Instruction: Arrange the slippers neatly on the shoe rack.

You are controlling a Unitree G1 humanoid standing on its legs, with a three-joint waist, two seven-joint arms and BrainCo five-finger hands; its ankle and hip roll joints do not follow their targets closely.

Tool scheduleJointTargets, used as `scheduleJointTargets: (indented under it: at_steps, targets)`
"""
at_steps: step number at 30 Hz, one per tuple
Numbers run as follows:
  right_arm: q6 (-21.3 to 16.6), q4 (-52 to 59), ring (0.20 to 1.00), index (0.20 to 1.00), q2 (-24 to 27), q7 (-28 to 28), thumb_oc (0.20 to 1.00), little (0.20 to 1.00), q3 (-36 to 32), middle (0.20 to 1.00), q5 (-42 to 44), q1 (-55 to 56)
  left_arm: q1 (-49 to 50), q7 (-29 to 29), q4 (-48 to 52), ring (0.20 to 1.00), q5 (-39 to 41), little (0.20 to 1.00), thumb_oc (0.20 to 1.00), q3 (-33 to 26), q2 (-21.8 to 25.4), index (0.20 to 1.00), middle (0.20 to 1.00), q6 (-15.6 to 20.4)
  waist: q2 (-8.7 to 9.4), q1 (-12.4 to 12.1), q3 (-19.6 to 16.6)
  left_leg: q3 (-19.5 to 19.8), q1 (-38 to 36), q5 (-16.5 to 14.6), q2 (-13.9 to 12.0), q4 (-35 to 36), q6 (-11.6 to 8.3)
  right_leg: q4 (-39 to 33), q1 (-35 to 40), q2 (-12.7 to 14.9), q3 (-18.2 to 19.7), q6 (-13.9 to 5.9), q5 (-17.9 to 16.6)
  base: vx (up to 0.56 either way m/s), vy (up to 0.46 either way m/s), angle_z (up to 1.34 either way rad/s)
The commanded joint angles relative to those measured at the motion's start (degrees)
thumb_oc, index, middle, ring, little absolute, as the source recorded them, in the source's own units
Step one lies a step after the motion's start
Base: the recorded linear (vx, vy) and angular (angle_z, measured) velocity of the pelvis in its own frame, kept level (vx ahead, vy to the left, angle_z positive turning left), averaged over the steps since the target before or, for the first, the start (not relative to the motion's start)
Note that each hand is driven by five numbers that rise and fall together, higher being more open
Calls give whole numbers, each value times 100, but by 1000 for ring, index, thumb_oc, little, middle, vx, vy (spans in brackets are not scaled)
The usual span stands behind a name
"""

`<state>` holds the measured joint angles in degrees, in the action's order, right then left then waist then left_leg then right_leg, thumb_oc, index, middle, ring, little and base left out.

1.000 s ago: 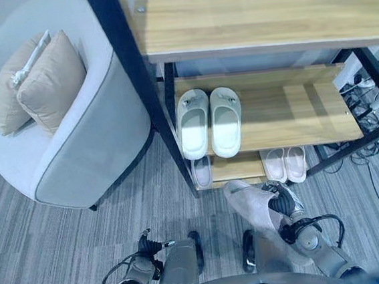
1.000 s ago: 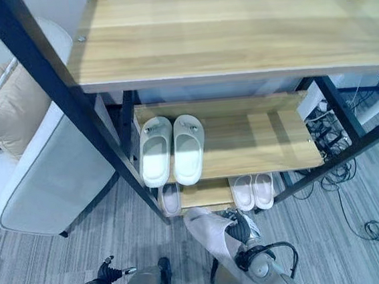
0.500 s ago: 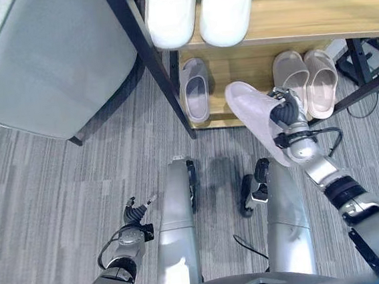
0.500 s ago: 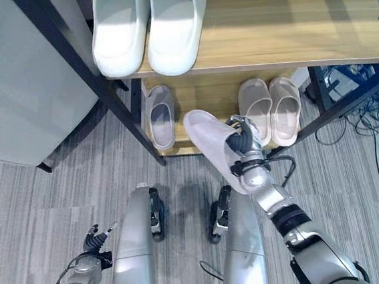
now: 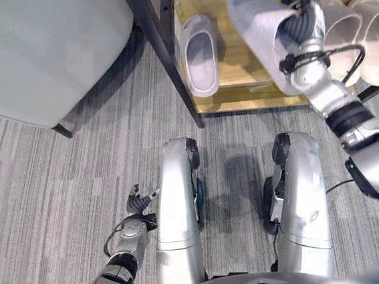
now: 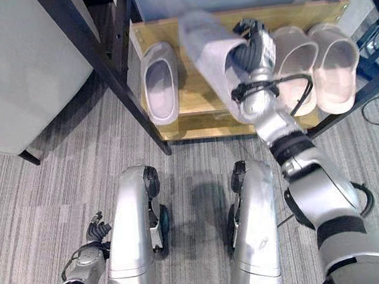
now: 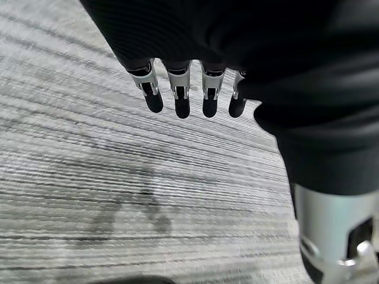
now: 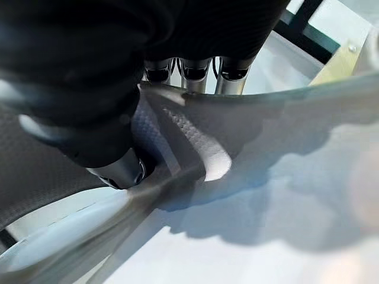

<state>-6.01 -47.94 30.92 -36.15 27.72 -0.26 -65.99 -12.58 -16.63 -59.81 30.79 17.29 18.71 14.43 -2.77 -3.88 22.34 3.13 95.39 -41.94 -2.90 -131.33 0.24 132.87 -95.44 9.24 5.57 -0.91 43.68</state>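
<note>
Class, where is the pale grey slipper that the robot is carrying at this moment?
The pale grey slipper is gripped in the right hand, held over the wooden bottom shelf, between the single grey slipper on its left and the beige pair on its right.

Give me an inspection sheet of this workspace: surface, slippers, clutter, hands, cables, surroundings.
Surface: wooden bottom shelf of black-framed shoe rack.
Job's things: pale lilac slipper in right hand above the shelf; its mate, single lilac slipper, on shelf at left; beige slipper pair at right.
Clutter: nothing seen.
Hands: right hand curled round the slipper; left hand relaxed, low over grey carpet.
Cables: black cables on floor at far right, beside the rack.
Surroundings: grey armchair at left.
</note>
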Motion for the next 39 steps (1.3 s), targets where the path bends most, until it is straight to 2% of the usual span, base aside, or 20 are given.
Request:
scheduleJointTargets:
  at_steps: [1,7,14,24,25,26,31,39]
  targets:
    - [-214,-189,200,200,70,-94,200,200,208,200,622,-784,186,-144,232,1000,255,1000,1000,71,235,1000,1000,268,97,-254,23,125,-547,-393,55,274,463,-234,818,69,369,433,-401,31,12,14]
    - [-104,-1985,200,200,-334,285,200,200,762,200,1071,-1513,145,-38,263,1000,287,1000,1000,181,371,1000,1000,245,99,-385,151,84,-543,-466,68,93,410,-9,849,122,474,429,-386,11,23,2]
    - [-46,-2600,200,200,-832,279,200,200,817,200,1222,-1650,-63,-269,130,1000,-224,1000,1000,537,279,1000,1000,209,104,-378,108,73,-543,-555,104,26,398,60,956,161,485,449,-344,17,28,7]
    - [-83,-3130,200,200,-588,136,200,200,743,200,1518,-1940,-223,-321,88,1000,-506,1000,1000,897,224,1000,1000,221,82,-510,202,93,-543,-643,153,-136,394,197,957,196,522,438,-303,10,15,0]
    - [-84,-3185,542,542,-570,165,542,542,740,542,1555,-1946,-204,-312,41,1000,-529,1000,1000,918,191,1000,1000,205,81,-506,207,92,-543,-645,159,-136,398,200,957,195,529,445,-291,-11,40,0]
    - [-156,-3169,1000,1000,-610,163,1000,1000,622,1000,1744,-1944,-183,-298,-40,1000,-513,1000,1000,899,134,1000,1000,189,60,-508,232,82,-543,-637,156,-133,401,184,961,196,504,452,-287,-14,44,0]
    - [-259,-3225,1000,1000,-459,204,1000,1000,391,1000,2104,-1840,-110,-255,-188,1000,-458,1000,1000,878,70,1000,1000,181,29,-591,220,99,-543,-628,192,-170,406,201,998,237,482,422,-286,-2,9,0]
    - [-312,-3223,1000,1000,-614,192,1000,1000,237,1000,2345,-1791,-68,-166,-1052,1000,-550,1000,1000,893,-208,1000,1000,-48,68,-512,259,97,-543,-623,152,-234,365,316,990,220,468,483,-230,-35,-2,0]
